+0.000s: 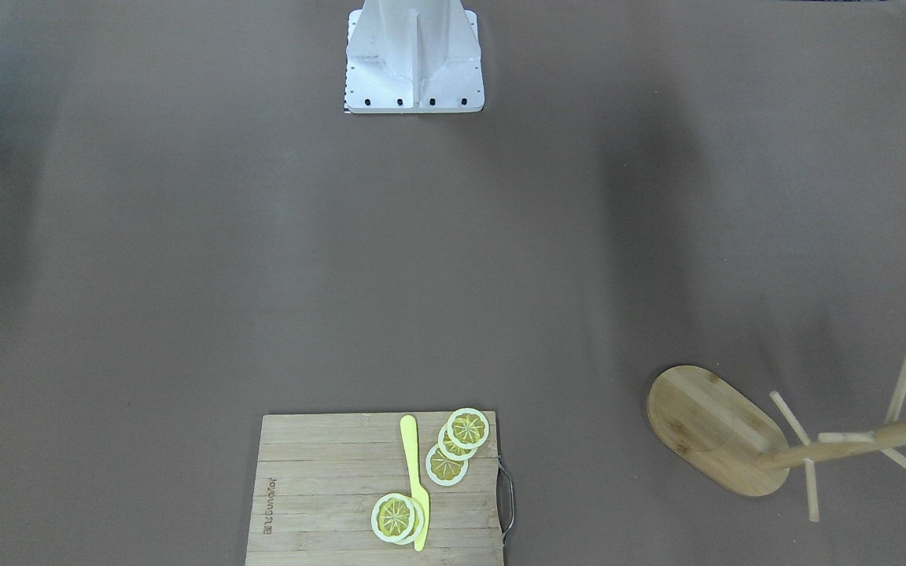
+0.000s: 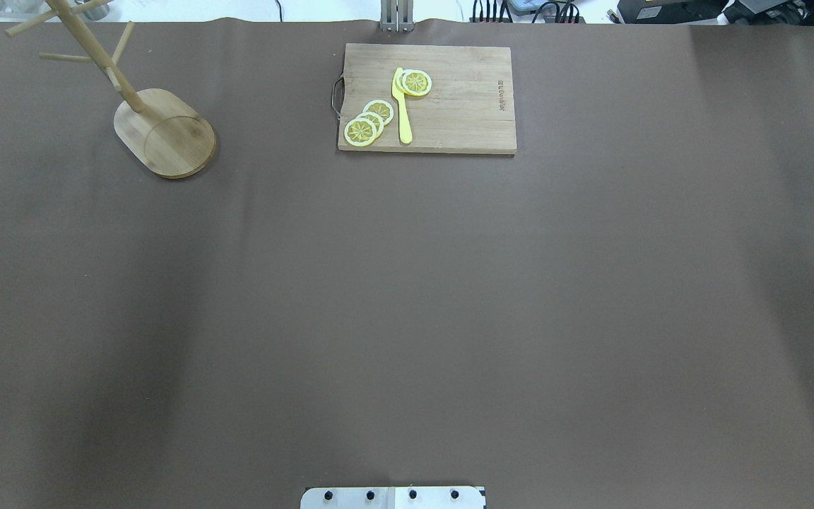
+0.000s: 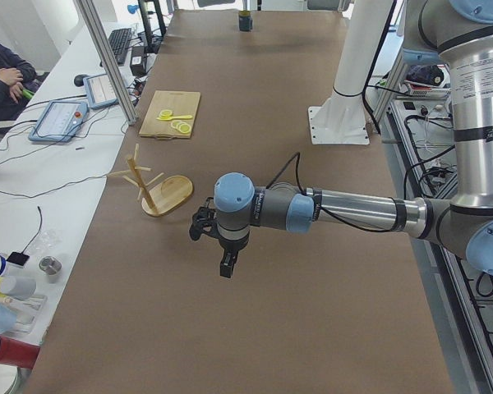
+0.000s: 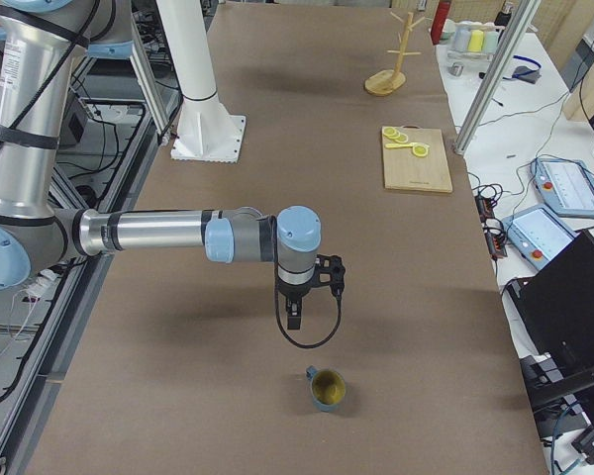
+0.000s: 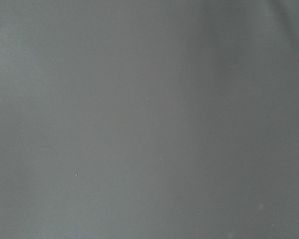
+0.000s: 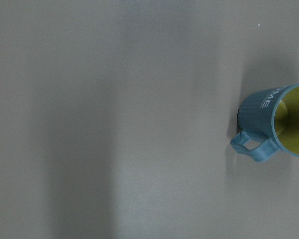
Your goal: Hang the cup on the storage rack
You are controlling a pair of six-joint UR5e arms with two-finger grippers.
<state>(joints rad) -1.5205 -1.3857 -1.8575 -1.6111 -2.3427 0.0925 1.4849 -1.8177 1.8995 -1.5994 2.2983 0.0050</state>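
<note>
The slate-blue cup (image 4: 327, 389) with a yellow inside stands upright on the brown table near its right end. It also shows at the right edge of the right wrist view (image 6: 269, 124), handle to the left. The bamboo storage rack (image 2: 164, 131) stands upright at the table's far left corner, with nothing on its pegs (image 1: 791, 418). My right gripper (image 4: 294, 321) hangs above the table, short of the cup. My left gripper (image 3: 227, 270) hangs above bare table near the rack (image 3: 160, 193). Both show only in the side views, so I cannot tell whether they are open or shut.
A wooden cutting board (image 2: 463, 106) with lemon slices (image 2: 369, 122) and a yellow knife (image 2: 403, 106) lies at the far middle edge. The robot's white base (image 1: 414, 59) stands at the near edge. An operator (image 3: 4, 78) sits beside the table.
</note>
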